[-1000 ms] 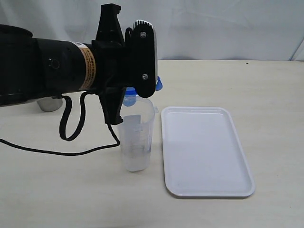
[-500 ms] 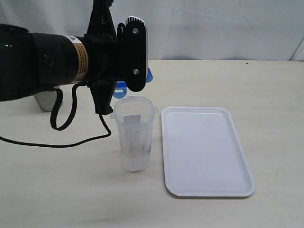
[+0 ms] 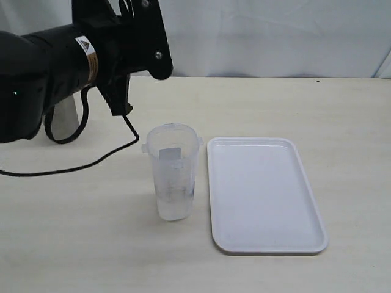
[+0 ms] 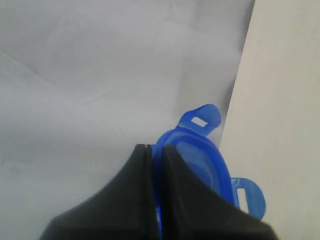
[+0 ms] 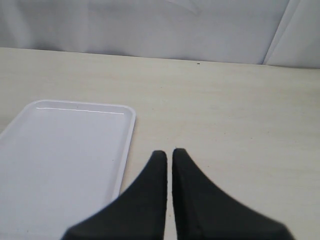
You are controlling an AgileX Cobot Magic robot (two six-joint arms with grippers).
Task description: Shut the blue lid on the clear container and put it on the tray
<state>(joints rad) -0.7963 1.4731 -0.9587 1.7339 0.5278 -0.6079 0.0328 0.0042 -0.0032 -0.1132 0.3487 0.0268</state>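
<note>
The blue lid [image 4: 200, 150] is pinched edge-on by my left gripper [image 4: 152, 147], two of its snap flaps sticking out past the fingers. In the exterior view the left arm [image 3: 116, 43] is raised at the upper left and hides the lid. The clear container [image 3: 173, 171] stands upright and uncovered on the table, apart from the arm and below and to its right. Just right of it lies the white tray [image 3: 263, 195], with nothing on it. My right gripper [image 5: 166, 152] is shut on nothing, held well above the table, outside the exterior view.
A grey metal cup [image 3: 66, 119] stands at the back left, partly behind the left arm. The arm's black cable [image 3: 91, 162] loops across the table left of the container. A pale backdrop closes off the table's far edge.
The left arm has lifted up and swung back to the left, away from above the container. The lid went with it and no longer shows in the exterior view.
</note>
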